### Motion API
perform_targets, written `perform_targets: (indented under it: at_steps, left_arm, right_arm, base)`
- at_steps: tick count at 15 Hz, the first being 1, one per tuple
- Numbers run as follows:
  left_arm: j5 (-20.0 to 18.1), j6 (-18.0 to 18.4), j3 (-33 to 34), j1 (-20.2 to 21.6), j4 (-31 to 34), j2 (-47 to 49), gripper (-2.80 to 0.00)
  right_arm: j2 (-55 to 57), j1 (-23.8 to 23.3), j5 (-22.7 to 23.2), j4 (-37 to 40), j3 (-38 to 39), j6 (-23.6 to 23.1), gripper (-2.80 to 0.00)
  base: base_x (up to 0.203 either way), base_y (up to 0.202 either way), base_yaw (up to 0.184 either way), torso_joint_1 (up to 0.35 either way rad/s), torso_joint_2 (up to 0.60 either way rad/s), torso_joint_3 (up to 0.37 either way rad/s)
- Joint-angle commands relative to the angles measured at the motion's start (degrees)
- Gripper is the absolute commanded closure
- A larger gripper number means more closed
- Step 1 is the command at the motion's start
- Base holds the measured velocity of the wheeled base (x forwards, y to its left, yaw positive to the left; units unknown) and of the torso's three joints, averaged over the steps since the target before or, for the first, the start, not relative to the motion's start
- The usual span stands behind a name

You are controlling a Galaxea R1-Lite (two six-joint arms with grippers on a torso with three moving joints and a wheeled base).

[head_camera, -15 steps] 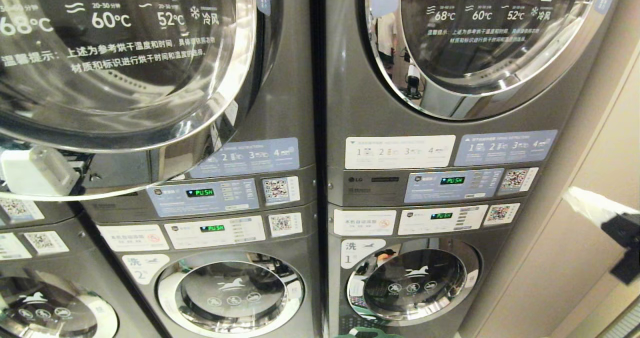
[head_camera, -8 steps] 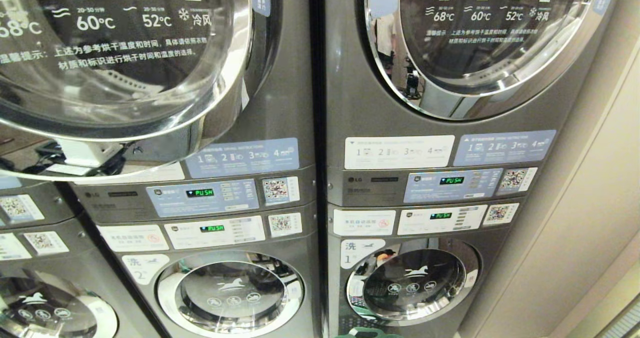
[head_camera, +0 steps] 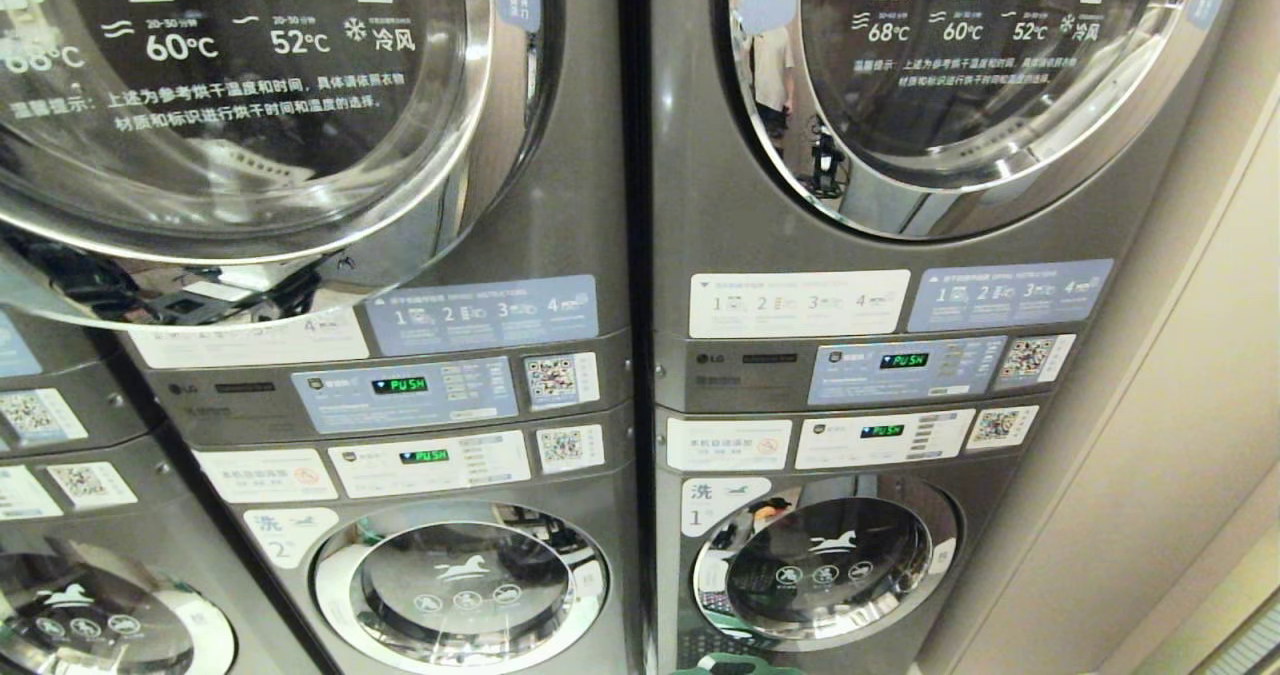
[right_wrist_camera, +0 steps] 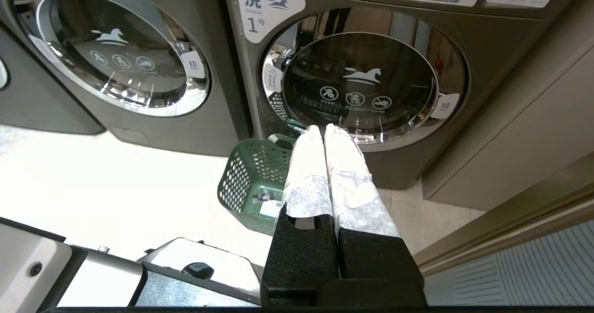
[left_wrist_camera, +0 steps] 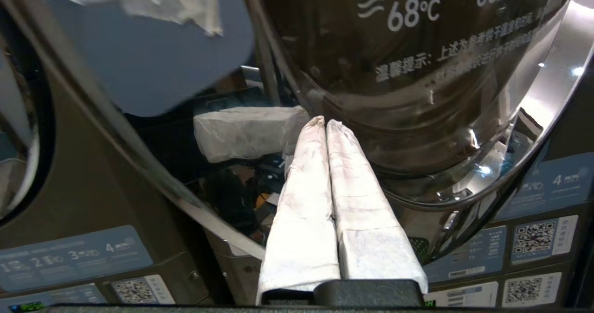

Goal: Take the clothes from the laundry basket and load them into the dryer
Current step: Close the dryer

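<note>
Left gripper [left_wrist_camera: 325,124]: pressed together, empty, at the dryer door [left_wrist_camera: 417,95]; a slip is risked.
Right gripper [right_wrist_camera: 323,130]: closed, empty, above the basket [right_wrist_camera: 253,183].

This is looking like a self-service laundromat. Grey stacked machines are standing side by side, dryers [head_camera: 940,75] at twelve o'clock above washers [head_camera: 825,570] at six o'clock. Temperature guides [head_camera: 970,30] are showing on the dryer doors, instruction stickers [head_camera: 800,305], payment codes [head_camera: 1030,357] and lit displays [head_camera: 905,360] are lining the panels.
</note>
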Motion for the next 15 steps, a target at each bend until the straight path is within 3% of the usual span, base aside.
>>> perform_targets:
  at_steps: [1,4,5,8,15]
  left_arm:
    - [-0.2,0.0,0.3,-0.8,-0.4,1.7,0.0]
    - [-0.2,1.1,1.8,-2.6,-0.5,2.5,0.0]
    - [-0.2,1.3,1.9,-2.7,-0.5,2.8,0.0]
    - [-0.2,1.4,0.1,-2.7,-1.7,6.9,0.0]
    - [0.4,1.7,-12.7,-2.6,-11.9,23.3,0.0]
  right_arm:
    - [0.4,-1.2,0.0,0.7,-0.2,-0.1,0.0]
    - [3.0,-12.4,0.2,2.2,-0.6,-1.0,0.0]
    - [2.3,-13.8,0.4,2.3,-0.7,-1.3,0.0]
    - [-0.6,-13.6,2.5,-2.9,1.3,-3.7,0.0]
    - [0.6,-10.0,2.7,-0.6,0.5,-4.0,0.0]
  base:
    - [0.0,0.0,0.0,0.0,0.0,0.0]
    - [0.0,0.0,0.0,0.0,0.0,0.0]
    - [0.0,0.0,0.0,0.0,0.0,0.0]
    - [0.0,0.0,0.0,0.0,0.0,0.0]
    - [0.0,0.0,0.0,0.0,0.0,0.0]
